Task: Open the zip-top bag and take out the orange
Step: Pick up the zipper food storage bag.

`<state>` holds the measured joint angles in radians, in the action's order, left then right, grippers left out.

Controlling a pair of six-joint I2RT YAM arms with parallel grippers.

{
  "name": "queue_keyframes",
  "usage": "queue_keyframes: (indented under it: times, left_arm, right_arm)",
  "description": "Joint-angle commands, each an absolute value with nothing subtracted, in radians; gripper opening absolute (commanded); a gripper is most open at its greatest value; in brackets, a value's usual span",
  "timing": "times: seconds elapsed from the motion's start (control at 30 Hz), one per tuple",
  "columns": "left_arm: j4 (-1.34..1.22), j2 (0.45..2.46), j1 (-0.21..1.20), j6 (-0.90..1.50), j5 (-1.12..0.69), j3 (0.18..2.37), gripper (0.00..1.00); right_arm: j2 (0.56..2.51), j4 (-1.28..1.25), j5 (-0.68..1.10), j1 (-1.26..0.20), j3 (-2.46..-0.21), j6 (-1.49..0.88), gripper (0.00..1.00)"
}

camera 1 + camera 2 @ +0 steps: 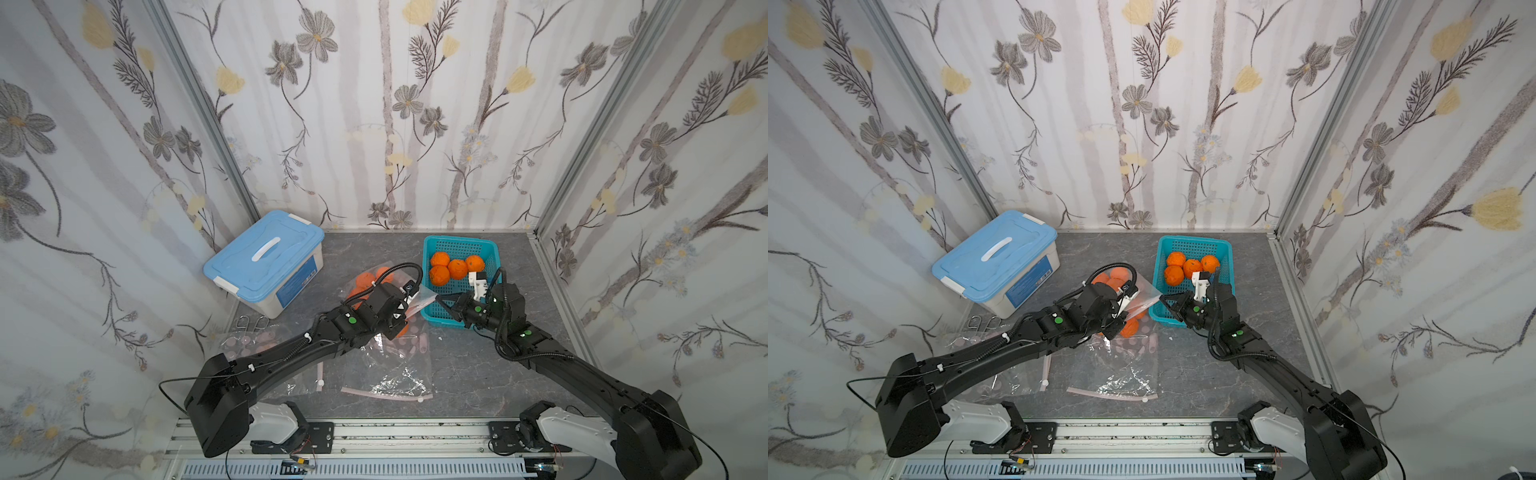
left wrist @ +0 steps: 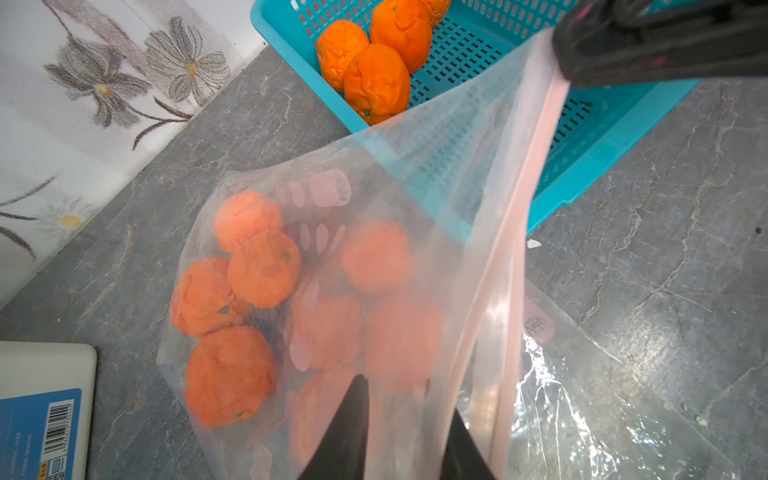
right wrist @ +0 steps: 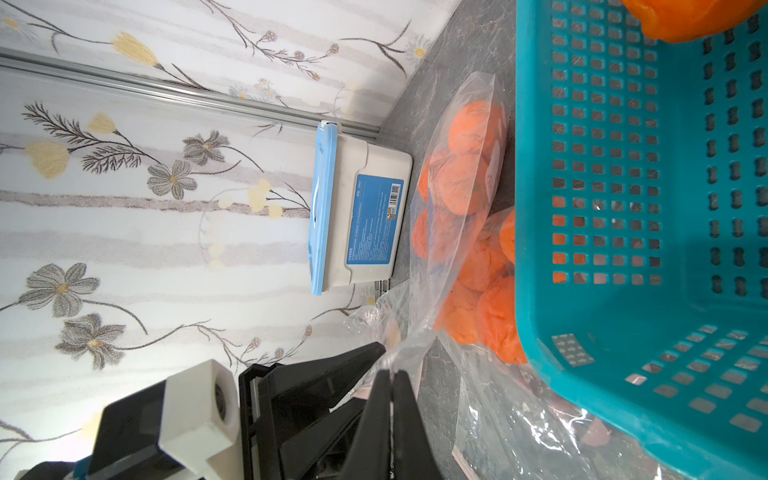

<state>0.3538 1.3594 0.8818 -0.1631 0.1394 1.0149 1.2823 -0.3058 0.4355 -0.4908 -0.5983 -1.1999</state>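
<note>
Bag (image 2: 374, 199) full of oranges (image 2: 264, 270), basket (image 1: 459, 245) with four

a: what sits by the blue-lidded box (image 1: 266, 266)?
b: metal loops (image 1: 246, 321) just in front of it, on the marble table (image 1: 478, 374).
a: and the teal basket (image 1: 457, 240)?
b: well to the box's right, about level with it. an empty clear bag (image 1: 386, 376) lies flat, further forward than the box.
</note>
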Motion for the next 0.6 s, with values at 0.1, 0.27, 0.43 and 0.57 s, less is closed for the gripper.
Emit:
queue_keyframes:
  times: [0.1,0.27,0.43,0.57]
  left_arm:
    - [0.356,1.351,0.881,-0.150,0.145,1.017,0.16]
    - [0.278,1.325,0.860,-0.124,0.269,1.007,0.00]
    - [0.220,1.296,0.727,-0.068,0.314,1.031,0.00]
    - [0.193,1.305,0.604,-0.053,0.305,1.093,0.00]
  right_arm:
    - [1.285,-0.329,0.422,-0.493,-0.606,-1.187,0.00]
    - [1.290,-0.322,0.422,-0.493,-0.615,-1.167,0.00]
    - [1.293,-0.263,0.385,-0.476,-0.650,-1.072,0.43]
    - [1.273,-0.256,0.365,-0.448,-0.655,-1.018,0.48]
